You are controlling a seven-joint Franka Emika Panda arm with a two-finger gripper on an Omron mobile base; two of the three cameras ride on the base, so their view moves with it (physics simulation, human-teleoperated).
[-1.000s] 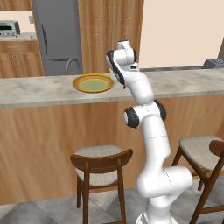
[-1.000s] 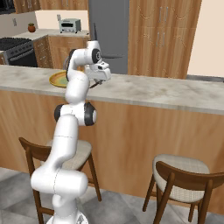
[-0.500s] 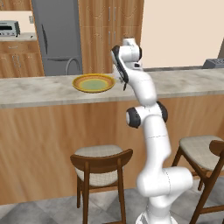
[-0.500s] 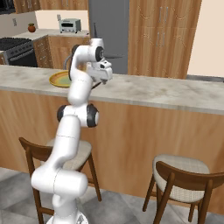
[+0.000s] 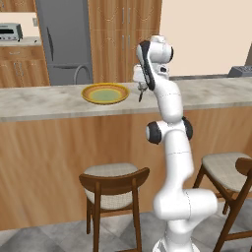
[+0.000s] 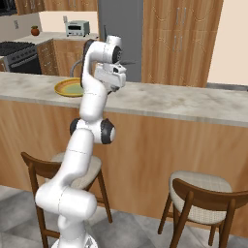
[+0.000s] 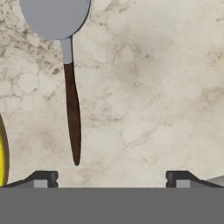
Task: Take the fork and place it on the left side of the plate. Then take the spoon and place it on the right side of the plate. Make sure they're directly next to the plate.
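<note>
The yellow plate (image 5: 105, 93) lies on the marble counter (image 5: 44, 101); its rim also shows in the right base view (image 6: 68, 88) and as a sliver at the left of the hand view (image 7: 1, 153). A spoon (image 7: 72, 109) with a grey bowl and a dark brown handle lies flat on the counter just right of the plate. My gripper (image 5: 141, 88) (image 6: 111, 88) hangs over the counter beside the plate's right edge, pointing down. It is open (image 7: 111, 179), fingertips (image 7: 43, 178) wide apart, nothing held; the spoon's handle tip lies below, nearer the left finger.
Wooden stools (image 5: 114, 178) (image 6: 201, 193) stand in front of the counter. A grey fridge (image 5: 64, 39), wooden cabinets and a toaster (image 6: 77, 28) line the back wall. A curved faucet (image 5: 79, 74) rises behind the plate. The counter stretches bare to the right (image 6: 193, 104).
The hand has shifted a little to the right, from the plate's right edge to the counter beside it, and the upper arm has straightened upward.
</note>
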